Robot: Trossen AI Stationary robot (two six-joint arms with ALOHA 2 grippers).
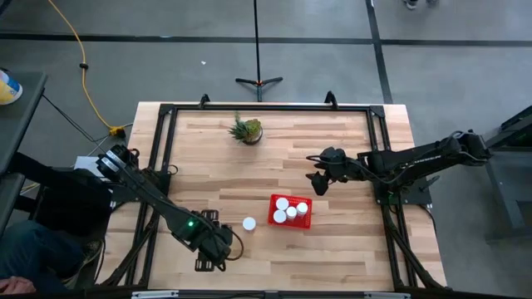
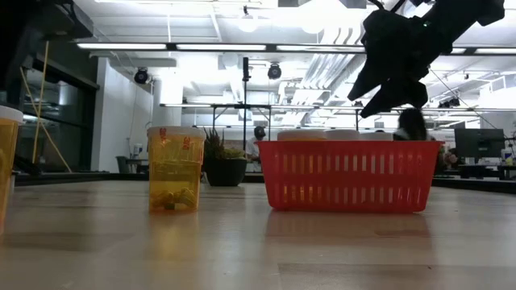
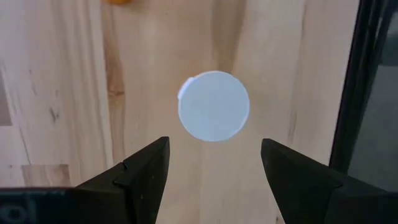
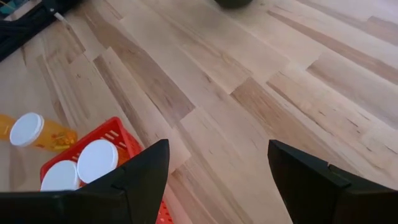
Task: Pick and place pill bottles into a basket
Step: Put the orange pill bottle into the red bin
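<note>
The red basket [image 1: 290, 212] is sitting on the wooden table [image 1: 199, 166], toward the near edge and a little right of the middle. Four white-capped pill bottles [image 1: 283, 204] are standing inside it, packed close together; from table level only their caps are peeking over the rim. Another bottle [image 1: 248, 223] is standing upright on the table just left of the basket, apart from it, its amber body and white cap showing clearly in the low view. A further bottle [image 2: 6, 165] is cutting into the left border of the low view, and it may be the one under the left arm, though that is hard to confirm.

The left gripper [image 1: 223, 247] is hovering near the near-left part of the table, pointing straight down. Its fingers [image 3: 143, 171] are spread apart and holding nothing, with a white-capped bottle standing on the table ahead of the gap between them.

The right gripper [image 1: 317, 183] is hanging in the air above the table, beyond the basket toward the far edge and the right side. Its fingers [image 4: 140, 177] are standing wide apart and gripping nothing. A small green potted plant [image 1: 247, 129] is sitting near the far edge.
</note>
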